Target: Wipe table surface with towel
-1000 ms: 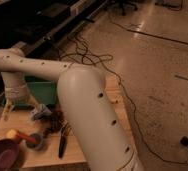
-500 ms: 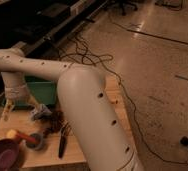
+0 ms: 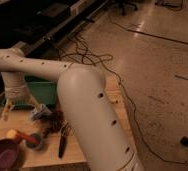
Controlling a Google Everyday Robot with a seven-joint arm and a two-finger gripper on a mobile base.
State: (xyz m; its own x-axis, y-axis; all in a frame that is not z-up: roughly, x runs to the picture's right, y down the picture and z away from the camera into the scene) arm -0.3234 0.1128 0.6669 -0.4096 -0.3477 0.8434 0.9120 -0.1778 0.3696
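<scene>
The table surface [image 3: 48, 153] is a light-wood top at the lower left, partly hidden by my thick white arm. A small pale towel [image 3: 40, 113] lies bunched on it in front of the green tray [image 3: 41, 92]. My gripper [image 3: 19, 111] hangs from the white wrist at the far left, over the table's left end and just left of the towel. Its fingers stand spread and open, with nothing between them.
A purple bowl [image 3: 4, 155] sits at the near left corner, with a yellow-and-orange item [image 3: 16, 135] and a small grey round object [image 3: 35, 142] beside it. A black tool [image 3: 62, 142] and dark clutter [image 3: 54, 125] lie mid-table. Cables [image 3: 87, 56] trail over the floor.
</scene>
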